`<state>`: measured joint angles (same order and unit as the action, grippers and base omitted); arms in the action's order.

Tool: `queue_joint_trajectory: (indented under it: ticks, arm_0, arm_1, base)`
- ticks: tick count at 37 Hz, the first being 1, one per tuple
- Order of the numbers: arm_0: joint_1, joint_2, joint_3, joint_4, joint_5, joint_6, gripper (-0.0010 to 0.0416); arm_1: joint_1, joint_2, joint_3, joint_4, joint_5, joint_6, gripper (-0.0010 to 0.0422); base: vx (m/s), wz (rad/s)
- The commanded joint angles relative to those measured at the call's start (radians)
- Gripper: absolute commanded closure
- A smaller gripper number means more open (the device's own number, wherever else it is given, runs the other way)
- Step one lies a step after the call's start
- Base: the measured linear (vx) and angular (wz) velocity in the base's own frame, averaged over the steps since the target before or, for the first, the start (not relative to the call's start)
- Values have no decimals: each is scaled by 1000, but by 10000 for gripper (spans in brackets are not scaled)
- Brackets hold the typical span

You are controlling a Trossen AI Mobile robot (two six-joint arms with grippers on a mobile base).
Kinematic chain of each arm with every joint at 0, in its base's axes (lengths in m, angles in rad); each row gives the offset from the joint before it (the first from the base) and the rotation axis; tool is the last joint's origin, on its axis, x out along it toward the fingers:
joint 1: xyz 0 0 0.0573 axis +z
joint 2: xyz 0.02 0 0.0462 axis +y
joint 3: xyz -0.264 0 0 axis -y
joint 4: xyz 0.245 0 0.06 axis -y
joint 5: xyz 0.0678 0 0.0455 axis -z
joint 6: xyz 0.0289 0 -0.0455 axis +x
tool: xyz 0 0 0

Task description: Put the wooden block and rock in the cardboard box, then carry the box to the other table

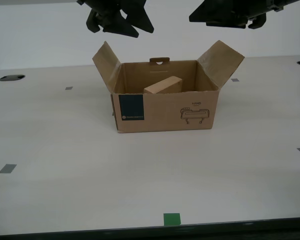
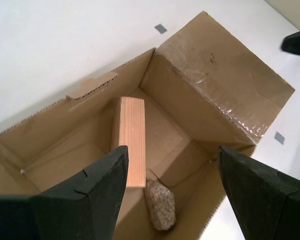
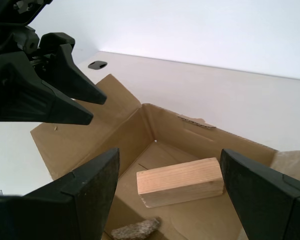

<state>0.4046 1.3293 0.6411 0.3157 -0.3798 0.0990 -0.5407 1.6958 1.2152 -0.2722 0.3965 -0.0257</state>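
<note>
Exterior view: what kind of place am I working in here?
Probably a lab or test workspace, not a home. The pale table carries small tape marks like placement guides, the wall behind is bare, and the only goods are a cardboard box holding a wooden block and a rock.

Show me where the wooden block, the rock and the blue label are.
wooden block (image 2: 131, 135): second wrist view, its long top face.
rock (image 2: 160, 205): second wrist view, its middle.
blue label (image 1: 131, 107): exterior view, its centre.

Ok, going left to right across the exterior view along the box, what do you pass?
Left flap → blue label → wooden block → line drawing → right flap.
</note>
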Motion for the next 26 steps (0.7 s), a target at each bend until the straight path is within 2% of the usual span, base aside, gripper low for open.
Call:
queue_joint_trajectory:
  ticks: [1, 6, 11, 16, 23, 26]
  arm_0:
    - [0, -42, 1, -48, 15, 6, 137]
    - [-8, -101, 1, -113, 19, 10, 146]
    - [-21, -161, 1, -176, 51, 11, 150]
    - [-42, -219, 1, -229, 57, 18, 140]
    - [-74, -275, 4, -307, 57, 60, 113]
    - [-84, -276, 36, -393, 57, 60, 101]
  arm_1:
    - [2, -3, 38, -61, 6, -23, 174]
    - [5, -23, 69, -101, 2, -58, 174]
    - [11, -61, 76, -105, 2, -105, 174]
    - [21, -105, 76, -133, -1, -141, 174]
    - [32, -158, 75, -223, -34, -152, 174]
    - [36, -174, 76, -261, -61, -156, 174]
  base:
    - [0, 0]
    - [0, 0]
    - [0, 0]
    - [0, 0]
    - [0, 0]
    - [0, 0]
